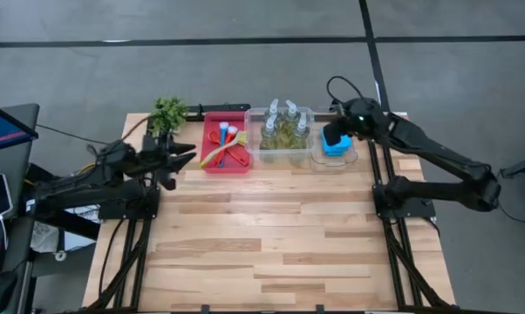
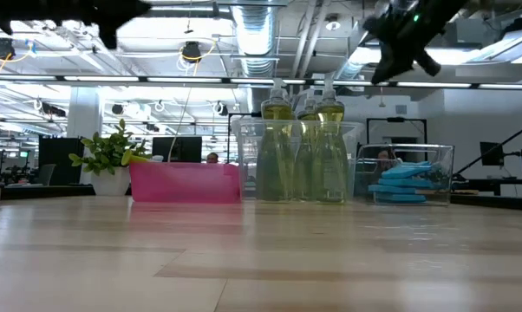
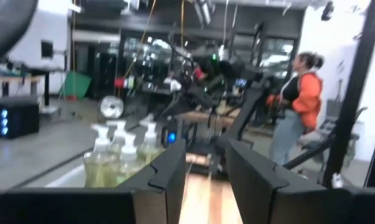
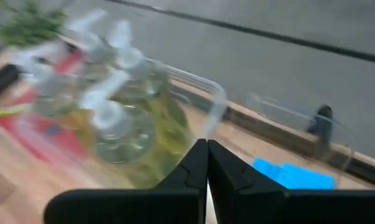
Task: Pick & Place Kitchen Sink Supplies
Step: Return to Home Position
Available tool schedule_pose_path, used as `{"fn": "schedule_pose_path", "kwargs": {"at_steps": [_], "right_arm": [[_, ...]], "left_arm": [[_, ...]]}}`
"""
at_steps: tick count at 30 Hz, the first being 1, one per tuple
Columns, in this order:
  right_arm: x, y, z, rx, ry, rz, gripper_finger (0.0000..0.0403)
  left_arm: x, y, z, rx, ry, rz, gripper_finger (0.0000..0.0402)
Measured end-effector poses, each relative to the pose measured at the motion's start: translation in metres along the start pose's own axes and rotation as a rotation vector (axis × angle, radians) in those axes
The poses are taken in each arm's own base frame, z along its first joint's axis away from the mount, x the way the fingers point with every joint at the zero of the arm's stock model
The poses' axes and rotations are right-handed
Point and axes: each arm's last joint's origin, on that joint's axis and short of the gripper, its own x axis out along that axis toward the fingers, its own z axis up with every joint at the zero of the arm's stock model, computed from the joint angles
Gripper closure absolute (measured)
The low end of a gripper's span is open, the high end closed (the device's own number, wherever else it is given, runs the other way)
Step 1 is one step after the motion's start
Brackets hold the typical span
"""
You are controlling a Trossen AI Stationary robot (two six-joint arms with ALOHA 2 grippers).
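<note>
High view: my right end effector [image 4: 207, 149] hangs over the small clear plastic bin [image 1: 318, 162] at the far side of the wooden counter [image 1: 271, 235]. Right wrist view shows its fingers pressed together with nothing between them.

Flat blue rectangular sponges [image 2: 404, 184] lie stacked inside that bin. I judge the placing on this side finished.

Just beside it, the larger clear plastic bin [image 1: 254, 115] holds the small clear bottles of yellow-green liquid [image 1: 284, 131], all upright. Thin red, blue and yellow brushes [image 1: 225, 142] lie in the red plastic tray [image 1: 212, 166], with the small green leafy plant [image 1: 168, 113] near its far left corner.

My left end effector [image 3: 205, 155] has its fingers apart and empty. It sits just left of the tray, pointing toward it.

Step in hand, as I read it: go home.
- Right: the low view puts its fingertips about level with the pump heads. Hold that height first, then draw back along the arm's own line, away from the bottles. No sideways sweep over the pumps, and no need to open.
- Left: back straight off from the tray without dipping toward the counter.
- Both go slowly. The bins look light and would likely slide if nudged.
</note>
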Motion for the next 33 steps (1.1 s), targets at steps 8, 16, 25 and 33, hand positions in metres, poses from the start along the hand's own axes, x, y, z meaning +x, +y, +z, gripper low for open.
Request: {"fn": "schedule_pose_path", "kwargs": {"at_steps": [8,16,25,33], "right_arm": [[-0.027,0.017,-0.008,-0.060,-0.053,0.122,0.0403],[-0.042,0.048,-0.011,-0.105,-0.135,0.311,0.0403],[-0.060,0.077,-0.024,-0.154,-0.193,0.419,0.0403],[-0.077,0.093,-0.034,-0.173,-0.226,0.494,0.0403]], "left_arm": [[-0.031,-0.006,0.006,-0.020,-0.046,-0.042,0.0286],[-0.044,-0.011,0.000,-0.099,0.019,-0.105,0.0286],[-0.041,-0.017,-0.023,-0.134,0.115,-0.178,0.0286],[-0.039,-0.014,-0.060,-0.136,0.170,-0.026,0.0286]]}}
